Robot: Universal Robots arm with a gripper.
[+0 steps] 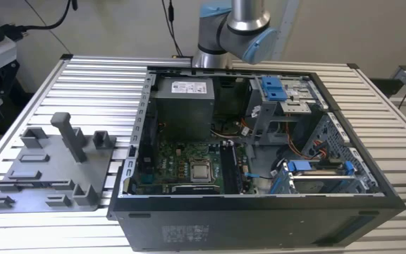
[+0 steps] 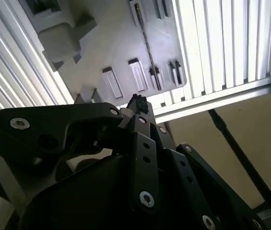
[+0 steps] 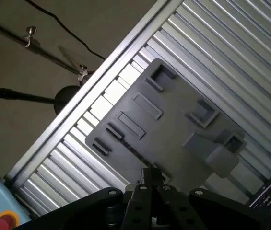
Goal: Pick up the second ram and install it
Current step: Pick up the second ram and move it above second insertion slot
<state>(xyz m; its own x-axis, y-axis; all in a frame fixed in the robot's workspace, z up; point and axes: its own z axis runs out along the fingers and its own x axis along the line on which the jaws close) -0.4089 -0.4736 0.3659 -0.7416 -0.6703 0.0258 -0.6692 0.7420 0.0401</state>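
Exterior view: an open black computer case [image 1: 259, 222] sits on a ribbed aluminium surface [image 1: 97, 79]. A silver-and-blue robot arm [image 1: 238, 21] rises behind the case. A flat gray plastic fixture plate [image 1: 62, 169] with raised blocks lies on the surface, at the exterior view's left of the case. The second ram [image 1: 42, 184], a thin flat blackish memory stick, stands on edge in a slot of that plate. It is near the plate's front side and well apart from the case.

Second wrist view: the black linkage tool [image 2: 137, 101] hangs high above the fixture plate [image 2: 116, 43]. Its fingertips are drawn together, narrow. The second ram [image 2: 147, 45] runs as a dark line across the plate between small gray blocks, apart from the tool.

First wrist view: the tool [image 3: 152, 173] looks narrow, tips together, above the fixture plate [image 3: 173, 124]. Floor and a black cable [image 3: 63, 28] lie beyond the surface edge.
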